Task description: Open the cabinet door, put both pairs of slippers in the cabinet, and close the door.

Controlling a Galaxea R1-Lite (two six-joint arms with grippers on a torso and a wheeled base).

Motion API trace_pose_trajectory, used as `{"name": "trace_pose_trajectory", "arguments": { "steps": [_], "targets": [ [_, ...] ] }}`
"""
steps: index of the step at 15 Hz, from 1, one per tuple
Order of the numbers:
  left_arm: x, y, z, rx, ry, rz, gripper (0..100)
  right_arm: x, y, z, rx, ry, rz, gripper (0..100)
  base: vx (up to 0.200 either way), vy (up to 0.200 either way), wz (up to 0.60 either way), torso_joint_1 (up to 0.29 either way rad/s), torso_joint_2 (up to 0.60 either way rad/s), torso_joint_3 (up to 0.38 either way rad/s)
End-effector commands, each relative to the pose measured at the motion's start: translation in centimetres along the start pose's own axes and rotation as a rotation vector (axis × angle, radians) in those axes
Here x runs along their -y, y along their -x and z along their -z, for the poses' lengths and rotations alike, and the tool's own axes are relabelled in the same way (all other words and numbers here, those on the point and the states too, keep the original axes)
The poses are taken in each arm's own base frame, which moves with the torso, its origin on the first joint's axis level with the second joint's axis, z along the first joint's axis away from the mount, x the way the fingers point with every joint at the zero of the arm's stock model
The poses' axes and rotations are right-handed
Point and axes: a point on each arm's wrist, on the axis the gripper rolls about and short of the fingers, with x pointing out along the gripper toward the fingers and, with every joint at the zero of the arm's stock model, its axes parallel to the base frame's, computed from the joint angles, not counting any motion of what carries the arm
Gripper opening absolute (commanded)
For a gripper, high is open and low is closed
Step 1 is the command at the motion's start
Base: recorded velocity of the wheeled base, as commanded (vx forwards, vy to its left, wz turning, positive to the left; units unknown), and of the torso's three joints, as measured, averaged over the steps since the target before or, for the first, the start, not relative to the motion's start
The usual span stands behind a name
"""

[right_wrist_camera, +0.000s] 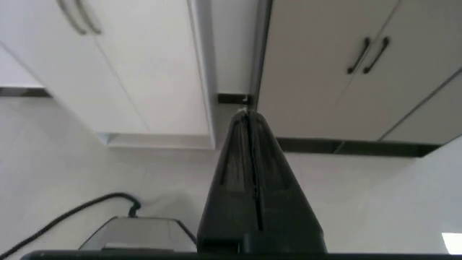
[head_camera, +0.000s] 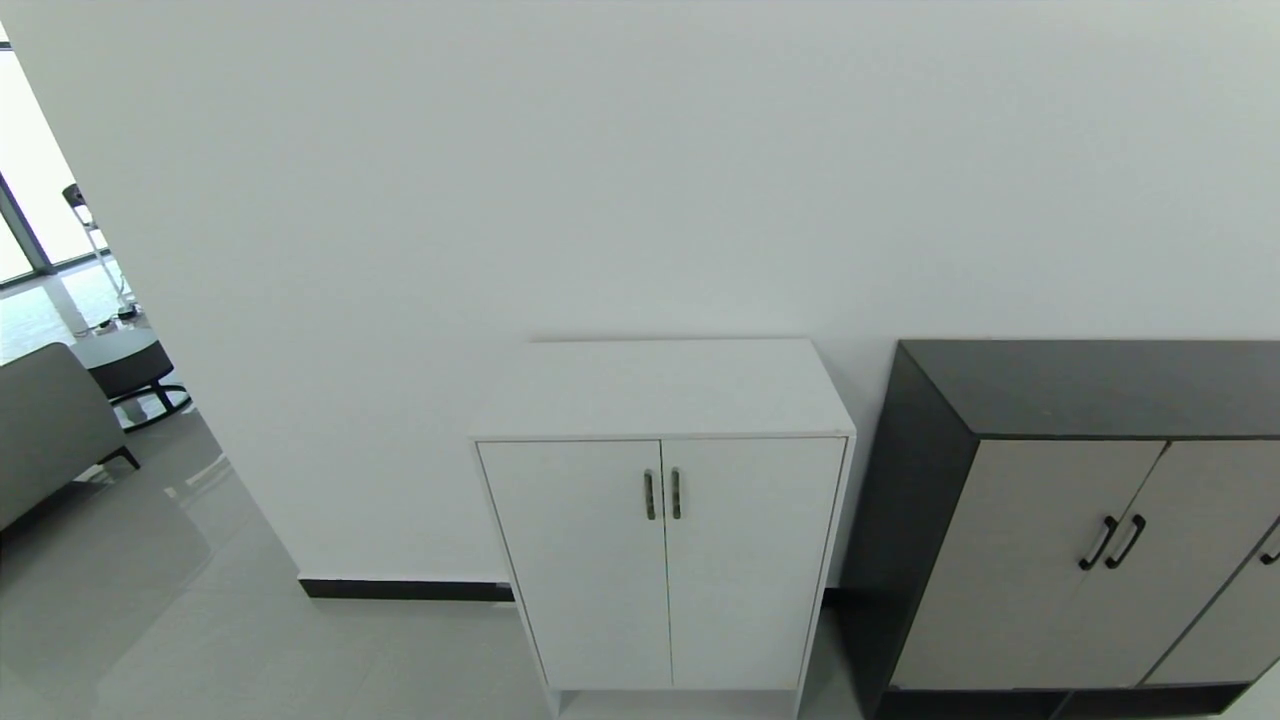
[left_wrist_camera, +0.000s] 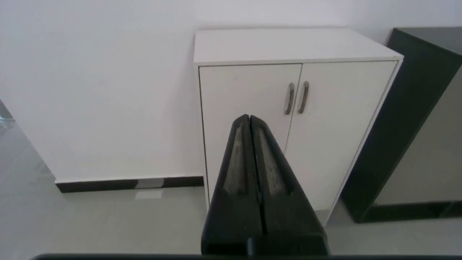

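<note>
A white two-door cabinet (head_camera: 665, 560) stands against the wall with both doors closed and two metal handles (head_camera: 662, 494) at the middle. In the left wrist view the same cabinet (left_wrist_camera: 296, 123) lies ahead of my left gripper (left_wrist_camera: 250, 119), whose fingers are pressed together, holding nothing, some way short of the doors. My right gripper (right_wrist_camera: 249, 115) is shut too and empty, hanging above the floor before the gap between the white cabinet (right_wrist_camera: 137, 65) and the dark one (right_wrist_camera: 346, 68).
A black cabinet with grey doors (head_camera: 1080, 540) stands right of the white one. A grey sofa (head_camera: 45, 430) and a round stool (head_camera: 130, 365) sit far left. The floor (head_camera: 250, 650) is glossy grey tile. A black cable (right_wrist_camera: 72, 213) lies on the floor.
</note>
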Motion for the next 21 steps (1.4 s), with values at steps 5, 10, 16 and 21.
{"name": "trace_pose_trajectory", "arguments": {
  "steps": [5,10,16,21],
  "targets": [
    [0.0,0.0,0.0,0.0,0.001,-0.002,0,-0.2,0.7,1.3,0.093,0.003,-0.006,0,0.0,0.0,0.0,0.0,0.0,0.0],
    [0.0,0.0,0.0,0.0,0.001,-0.002,0,0.0,0.8,2.0,0.099,-0.042,0.173,0,0.0,0.0,0.0,0.0,0.0,0.0],
    [0.0,0.0,0.0,0.0,0.002,-0.003,0,-0.4,2.0,2.7,0.276,-0.07,0.408,0,0.0,0.0,0.0,0.0,0.0,0.0],
    [0.0,0.0,0.0,0.0,0.001,-0.002,0,0.1,1.8,2.5,0.242,-0.006,0.06,0,0.0,0.0,0.0,0.0,0.0,0.0]
  ]
}}
